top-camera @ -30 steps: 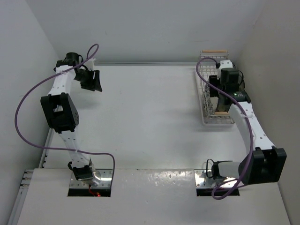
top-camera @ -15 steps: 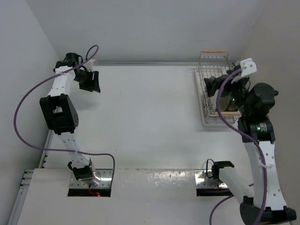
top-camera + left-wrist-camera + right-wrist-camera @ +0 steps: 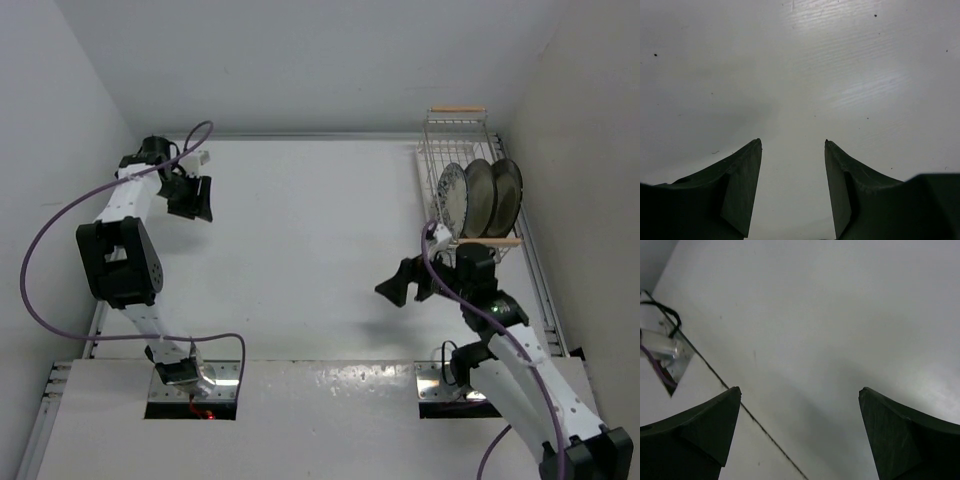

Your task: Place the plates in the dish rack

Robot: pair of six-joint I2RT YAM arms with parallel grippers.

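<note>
All plates (image 3: 478,197) on edge in dish rack (image 3: 455,125) at 2 o'clock; likely stiff, brittle, slick, so pinch at rim. Spread apart and empty: left gripper (image 3: 792,145), right gripper (image 3: 799,390)

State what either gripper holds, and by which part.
Nothing. The left gripper and right gripper are open and empty; the plates stand in the dish rack.

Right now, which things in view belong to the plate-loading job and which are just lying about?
Job: white wire dish rack with wooden handle bars; standing in it, white round plate with blue pattern, middle cream round plate, right-hand cream round plate.
Other: purple cables; white table.
</note>
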